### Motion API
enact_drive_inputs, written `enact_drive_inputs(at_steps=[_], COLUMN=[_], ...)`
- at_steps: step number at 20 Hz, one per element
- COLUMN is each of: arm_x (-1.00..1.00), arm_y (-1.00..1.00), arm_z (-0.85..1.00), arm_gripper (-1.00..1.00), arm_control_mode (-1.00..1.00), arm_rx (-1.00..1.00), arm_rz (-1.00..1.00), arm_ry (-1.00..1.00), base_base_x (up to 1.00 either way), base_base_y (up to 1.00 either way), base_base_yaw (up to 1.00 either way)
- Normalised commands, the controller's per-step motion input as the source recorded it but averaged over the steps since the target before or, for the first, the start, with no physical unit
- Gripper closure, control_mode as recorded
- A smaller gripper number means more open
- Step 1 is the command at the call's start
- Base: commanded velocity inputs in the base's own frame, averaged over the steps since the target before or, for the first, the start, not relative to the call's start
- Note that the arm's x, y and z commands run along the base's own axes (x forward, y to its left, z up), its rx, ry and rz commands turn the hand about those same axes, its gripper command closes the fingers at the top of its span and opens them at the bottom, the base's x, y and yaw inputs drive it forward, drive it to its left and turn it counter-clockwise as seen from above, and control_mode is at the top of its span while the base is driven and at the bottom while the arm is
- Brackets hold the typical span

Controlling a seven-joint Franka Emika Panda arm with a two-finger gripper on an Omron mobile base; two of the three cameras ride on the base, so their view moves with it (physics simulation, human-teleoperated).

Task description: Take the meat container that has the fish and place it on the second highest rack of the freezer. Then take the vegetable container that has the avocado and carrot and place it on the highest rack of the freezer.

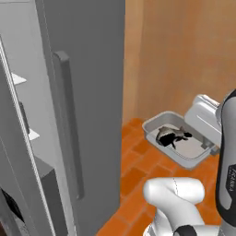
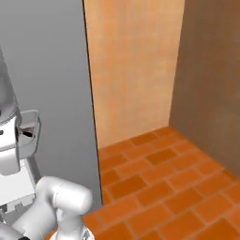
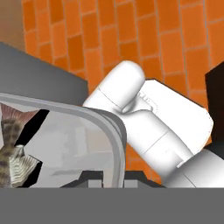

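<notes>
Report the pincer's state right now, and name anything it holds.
Pincer: closed on the rim of the shallow grey rectangular meat tray, which carries the small dark fish.

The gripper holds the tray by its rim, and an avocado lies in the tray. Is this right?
Not quite. The gripper does hold the tray by its rim, but a fish lies in it, not an avocado. The left base view shows the fish clearly.
</notes>
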Motion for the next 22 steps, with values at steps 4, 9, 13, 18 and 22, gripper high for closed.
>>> enact_drive_inputs(at_steps=[4,9,13,18,22], arm_x=[0.0,0.0,0.0,0.0,0.0], arm_y=[0.0,0.0,0.0,0.0,0.0], arm_z=[0.0,0.0,0.0,0.0,0.0], arm_gripper=[1.0,1.0,1.0,1.0,1.0], arm_control_mode=[1.0,1.0,1.0,1.0,1.0], arm_rx=[0.0,0.0,0.0,0.0,0.0], arm_rz=[0.0,0.0,0.0,0.0,0.0], arm_ry=[0.0,0.0,0.0,0.0,0.0], base_base_x=[0.15,0.51,0.63,0.65,0.77], base_base_y=[-0.02,-0.12,-0.24,0.0,-0.03], base_base_yaw=[0.73,0.65,0.53,0.56,0.56])
